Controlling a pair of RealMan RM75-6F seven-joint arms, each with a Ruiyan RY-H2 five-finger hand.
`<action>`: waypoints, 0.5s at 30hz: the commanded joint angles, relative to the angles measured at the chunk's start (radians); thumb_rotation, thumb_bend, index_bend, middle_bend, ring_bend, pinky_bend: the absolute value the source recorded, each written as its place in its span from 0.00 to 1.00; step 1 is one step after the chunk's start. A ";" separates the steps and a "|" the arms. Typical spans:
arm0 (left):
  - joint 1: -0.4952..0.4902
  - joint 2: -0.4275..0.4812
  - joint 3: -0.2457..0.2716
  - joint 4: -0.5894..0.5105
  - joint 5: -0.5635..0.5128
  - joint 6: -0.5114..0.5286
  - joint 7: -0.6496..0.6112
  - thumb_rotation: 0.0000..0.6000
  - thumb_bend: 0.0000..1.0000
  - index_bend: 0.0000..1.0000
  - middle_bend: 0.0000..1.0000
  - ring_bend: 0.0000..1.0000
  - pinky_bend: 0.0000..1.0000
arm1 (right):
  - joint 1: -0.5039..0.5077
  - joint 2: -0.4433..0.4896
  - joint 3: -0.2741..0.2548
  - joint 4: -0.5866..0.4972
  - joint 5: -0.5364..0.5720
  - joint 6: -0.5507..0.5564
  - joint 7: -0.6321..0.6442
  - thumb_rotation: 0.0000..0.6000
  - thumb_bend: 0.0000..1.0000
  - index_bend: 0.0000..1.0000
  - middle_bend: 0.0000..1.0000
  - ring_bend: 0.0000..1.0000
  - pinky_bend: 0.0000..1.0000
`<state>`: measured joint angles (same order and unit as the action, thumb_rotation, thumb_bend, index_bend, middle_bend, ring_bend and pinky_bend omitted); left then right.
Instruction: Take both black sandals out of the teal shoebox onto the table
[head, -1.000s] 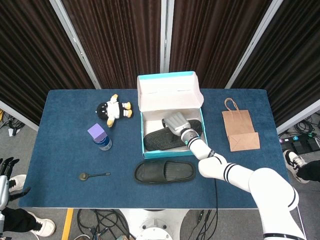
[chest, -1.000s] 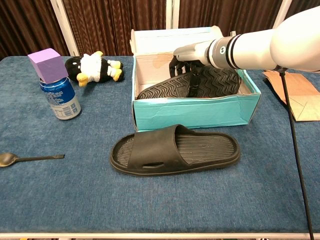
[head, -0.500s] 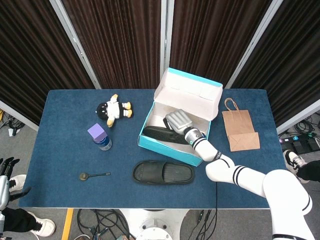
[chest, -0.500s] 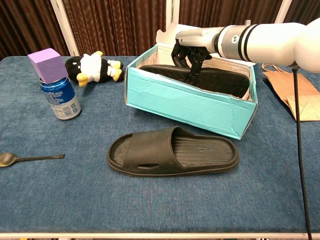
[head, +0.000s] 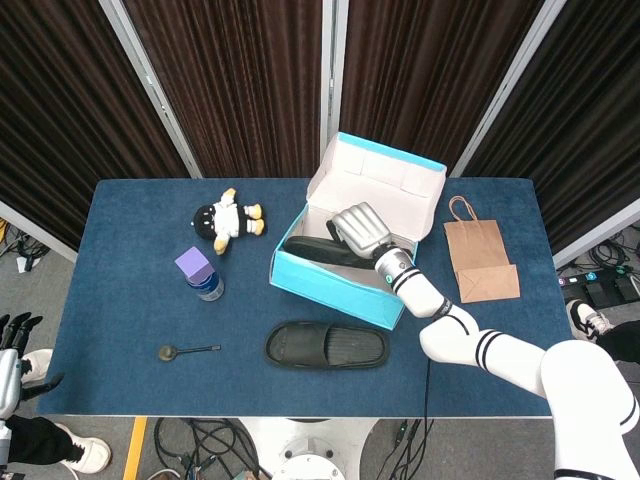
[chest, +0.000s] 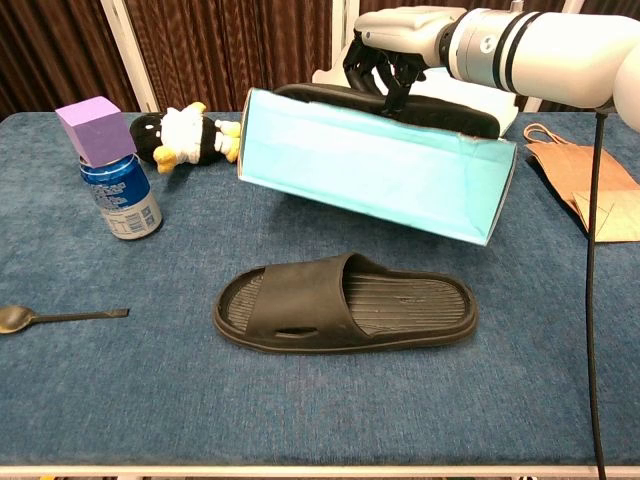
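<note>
One black sandal (head: 328, 345) (chest: 345, 303) lies flat on the blue table, near the front edge. The teal shoebox (head: 325, 290) (chest: 380, 175) hangs tilted above the table, its open top turned away from the chest view. The second black sandal (head: 315, 250) (chest: 440, 115) lies in the box, its edge showing over the rim. My right hand (head: 360, 230) (chest: 395, 50) reaches into the box from above and grips this sandal. My left hand (head: 10, 345) hangs at the far left, off the table, fingers apart and holding nothing.
A penguin plush (head: 228, 218) (chest: 190, 135) lies at the back left. A blue can topped with a purple cube (head: 203, 275) (chest: 112, 180) stands near it. A spoon (head: 188, 350) (chest: 55, 317) lies front left. A brown paper bag (head: 480, 260) (chest: 575, 180) lies at the right.
My right hand has risen with the sandal in the box, and the shoebox has come up with it, turning and tilting off the table. The sandal on the table shifted slightly left.
</note>
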<state>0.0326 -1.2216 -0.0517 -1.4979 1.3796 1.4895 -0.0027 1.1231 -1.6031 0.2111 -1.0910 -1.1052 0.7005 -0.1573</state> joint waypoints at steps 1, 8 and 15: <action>0.000 0.001 0.001 -0.001 0.000 0.000 0.001 1.00 0.00 0.18 0.10 0.02 0.12 | -0.001 -0.007 -0.015 0.018 -0.035 0.032 -0.054 1.00 0.44 0.84 0.68 0.62 0.77; 0.000 0.003 0.000 -0.001 -0.005 -0.003 0.002 1.00 0.00 0.18 0.10 0.02 0.12 | -0.020 -0.007 0.010 -0.008 -0.069 0.097 -0.032 1.00 0.44 0.84 0.68 0.62 0.74; -0.002 0.003 -0.003 0.001 -0.001 0.003 0.000 1.00 0.00 0.18 0.10 0.02 0.12 | -0.101 0.154 0.022 -0.219 -0.149 0.228 0.008 1.00 0.43 0.83 0.68 0.62 0.73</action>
<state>0.0308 -1.2189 -0.0550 -1.4971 1.3788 1.4926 -0.0025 1.0654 -1.5212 0.2278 -1.2259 -1.2153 0.8683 -0.1701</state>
